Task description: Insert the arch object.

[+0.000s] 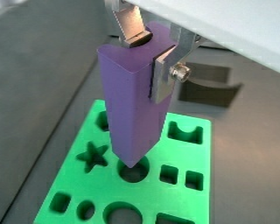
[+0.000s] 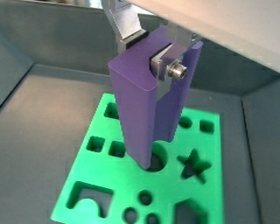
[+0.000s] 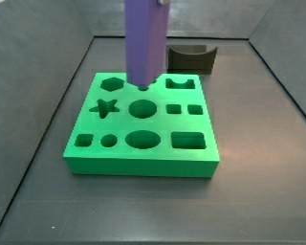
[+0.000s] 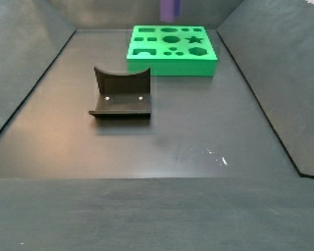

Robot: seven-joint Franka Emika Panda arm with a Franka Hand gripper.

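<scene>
My gripper [image 1: 150,57] is shut on a tall purple post [image 1: 133,105] and holds it upright over the green board [image 1: 108,188]. Both wrist views show the silver fingers [image 2: 133,39] clamped on the post's top. The post's lower end hangs in the air above the board, clear of the holes. The post [image 3: 144,43] and the board [image 3: 142,165] also show in a side view. An arch-shaped hole [image 1: 185,132] lies beside the post. The arch object shows; it is the purple post.
The dark fixture [image 4: 121,93], an upright wall with a curved top on a base plate, stands on the grey floor apart from the board [image 4: 173,67]. It also shows behind the board [image 3: 191,59] and in a wrist view [image 1: 213,86]. Sloped grey walls enclose the floor.
</scene>
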